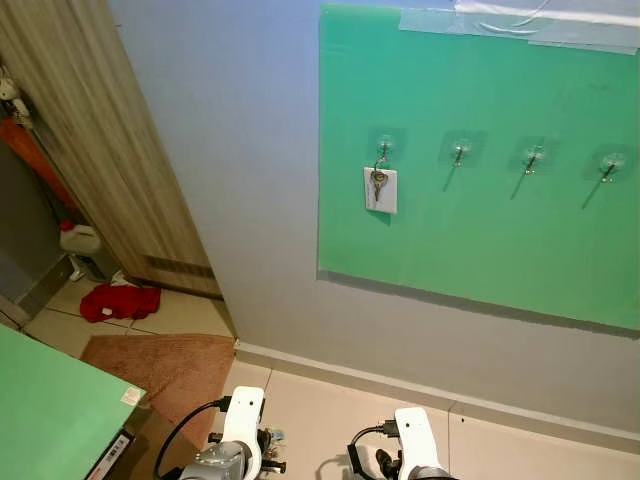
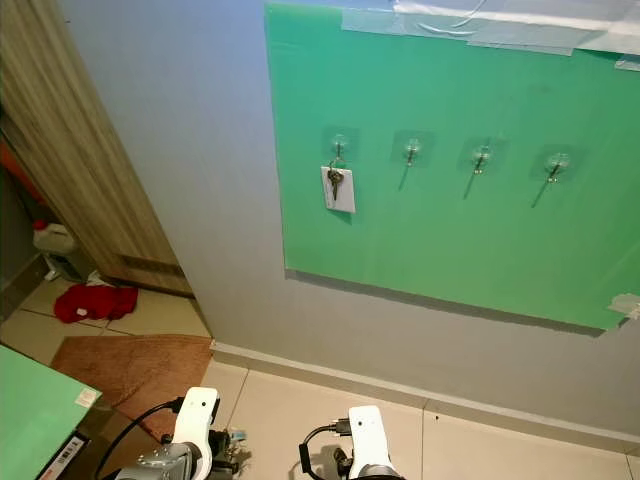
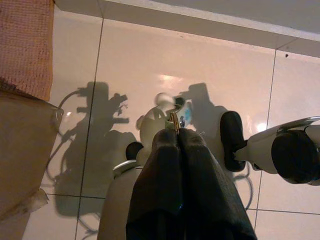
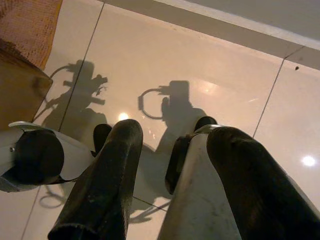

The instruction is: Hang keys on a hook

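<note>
With the left gripper hung low over the tiled floor, jaws pressed together on a small brass-coloured key, and the right gripper spread empty, the thinly pinched key could be dropped before a clear adhesive hook on the green wall board is reached.

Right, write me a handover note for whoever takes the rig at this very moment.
Left gripper: low over the floor tiles, fingers shut on a small brass key tip.
Right gripper: low beside it, fingers open, holding nothing.
Green board on the wall carries four hooks. The leftmost hook already bears keys with a white tag; the other three are bare, the nearest being the second hook.
Left to do: raise the left arm and hang its key on a bare hook.
</note>
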### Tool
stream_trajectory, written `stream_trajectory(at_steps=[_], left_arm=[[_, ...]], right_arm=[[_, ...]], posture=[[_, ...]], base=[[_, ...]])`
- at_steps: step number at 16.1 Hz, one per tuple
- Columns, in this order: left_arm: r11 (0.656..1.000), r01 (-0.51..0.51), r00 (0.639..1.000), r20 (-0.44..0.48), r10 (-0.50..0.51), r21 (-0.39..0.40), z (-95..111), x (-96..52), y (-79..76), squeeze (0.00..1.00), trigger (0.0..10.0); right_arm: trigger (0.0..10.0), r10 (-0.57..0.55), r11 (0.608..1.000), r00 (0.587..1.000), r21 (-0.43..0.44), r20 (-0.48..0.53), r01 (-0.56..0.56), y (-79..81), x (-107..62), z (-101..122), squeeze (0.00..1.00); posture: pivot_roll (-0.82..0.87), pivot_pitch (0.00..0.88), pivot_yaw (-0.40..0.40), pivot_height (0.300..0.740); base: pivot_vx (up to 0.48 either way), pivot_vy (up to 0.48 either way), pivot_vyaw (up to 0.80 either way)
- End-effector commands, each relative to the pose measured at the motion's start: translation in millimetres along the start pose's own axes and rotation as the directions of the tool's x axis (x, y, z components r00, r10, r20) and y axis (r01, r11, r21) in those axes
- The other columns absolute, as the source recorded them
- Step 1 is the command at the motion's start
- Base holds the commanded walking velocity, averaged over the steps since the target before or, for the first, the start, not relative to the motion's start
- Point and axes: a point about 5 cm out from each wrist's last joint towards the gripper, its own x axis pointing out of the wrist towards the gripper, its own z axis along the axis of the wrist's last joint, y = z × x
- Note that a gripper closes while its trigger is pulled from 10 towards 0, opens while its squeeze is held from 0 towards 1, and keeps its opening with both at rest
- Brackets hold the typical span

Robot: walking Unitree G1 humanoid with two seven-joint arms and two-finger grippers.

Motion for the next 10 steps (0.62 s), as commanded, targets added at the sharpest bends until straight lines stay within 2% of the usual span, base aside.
stream_trajectory(at_steps=[1,4,5,6,10], left_arm=[[1.0,-0.011,1.0,0.001,0.011,0.005,1.7,-0.4,2.8,0.0,0.0],[1.0,-0.014,1.0,0.004,0.014,-0.003,1.0,-0.5,3.2,0.0,0.0],[0.999,-0.02,1.0,0.008,0.02,-0.025,0.5,-0.6,3.7,0.0,0.0],[0.999,-0.022,1.0,0.009,0.022,-0.031,0.2,-0.7,3.8,0.0,0.0],[0.999,-0.023,1.0,0.01,0.023,-0.032,1.1,-0.7,4.3,0.0,0.0]], right_arm=[[10.0,-0.005,1.0,1.0,-0.006,0.017,0.005,-2.0,0.3,4.0,0.0],[10.0,-0.012,0.999,0.999,0.053,0.036,0.011,-6.6,0.1,6.9,0.0],[10.0,-0.003,0.991,1.0,0.131,0.031,-0.001,-7.2,0.2,6.8,0.0],[10.0,0.005,0.988,0.999,0.152,0.032,-0.01,-6.8,0.4,7.4,0.0],[10.0,0.003,0.99,0.999,0.14,0.037,-0.008,-7.0,1.1,12.1,0.0]], posture=[[-0.15,0.0,0.061,0.707],[-0.15,0.0,0.059,0.707],[-0.15,0.0,0.064,0.707],[-0.15,0.0,0.064,0.707],[-0.15,0.0,0.054,0.707]], base=[[0.0,0.0,0.0],[0.0,0.0,0.0],[0.0,0.0,0.0],[0.0,0.0,0.0],[0.0,0.0,0.0]])
